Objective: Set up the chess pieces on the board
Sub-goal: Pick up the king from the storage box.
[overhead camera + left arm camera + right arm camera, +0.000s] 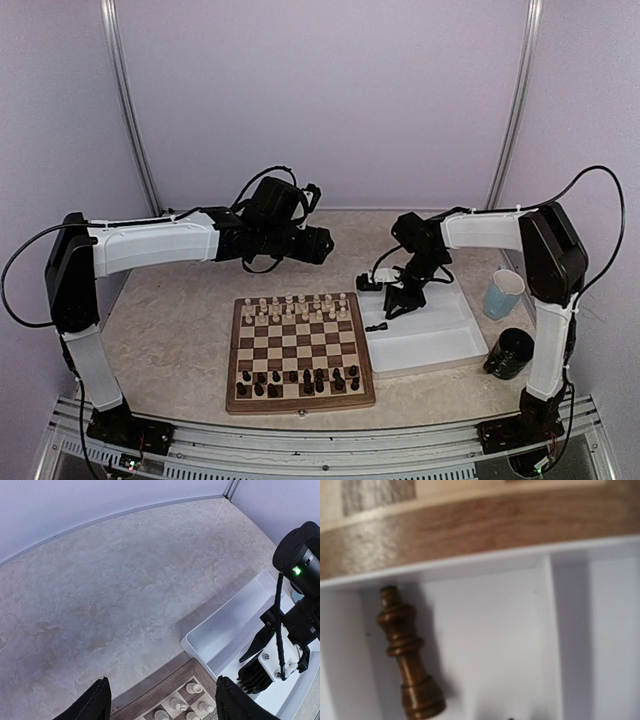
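Chess pieces (290,307) stand on the board (300,403); one dark piece (407,660) lies flat in the tray (440,342) beside it. Right gripper (400,303) above it — jaws partly open, whether moving cannot be told; left gripper (162,680) held apart, empty. The round piece could be rolled away if pinched off-centre.

My left arm (150,245) and right arm (485,230) show white shells, black joints, looping black cables (600,168); green light (297,570) glowing on the right wrist (302,550).
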Available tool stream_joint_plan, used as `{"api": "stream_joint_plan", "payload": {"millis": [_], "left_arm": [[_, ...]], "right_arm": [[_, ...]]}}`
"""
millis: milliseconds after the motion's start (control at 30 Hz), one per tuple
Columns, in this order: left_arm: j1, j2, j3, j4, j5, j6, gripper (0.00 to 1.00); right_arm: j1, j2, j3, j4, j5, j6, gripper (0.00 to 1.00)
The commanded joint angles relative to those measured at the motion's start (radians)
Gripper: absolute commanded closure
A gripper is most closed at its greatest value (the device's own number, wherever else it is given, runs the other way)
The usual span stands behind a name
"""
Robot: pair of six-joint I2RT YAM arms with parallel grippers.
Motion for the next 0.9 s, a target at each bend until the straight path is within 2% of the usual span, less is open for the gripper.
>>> {"api": "stream_joint_plan", "payload": {"millis": [0, 100, 200, 467, 633, 867], "left_arm": [[0.001, -0.027, 0.01, 0.015, 0.015, -0.012, 0.29], [-0.001, -0.031, 0.007, 0.015, 0.018, -0.014, 0.29], [-0.003, -0.036, 0.002, 0.016, 0.017, -0.018, 0.29], [-0.01, -0.04, -0.002, 0.019, 0.015, -0.03, 0.29], [-0.013, -0.046, 0.0, 0.009, 0.009, -0.032, 0.29], [-0.014, -0.057, 0.005, 0.002, 0.007, -0.027, 0.29]], "right_arm": [[0.004, -0.072, -0.009, -0.035, -0.047, -0.045, 0.71], [0.019, -0.085, -0.052, -0.059, -0.065, -0.117, 0.63], [0.048, -0.077, -0.074, -0.066, -0.061, -0.147, 0.61], [0.115, -0.014, -0.078, 0.015, 0.019, -0.148, 0.62], [0.123, 0.018, -0.078, 0.039, 0.055, -0.14, 0.7], [0.098, -0.028, -0.124, 0.049, 0.119, -0.134, 0.67]]}}
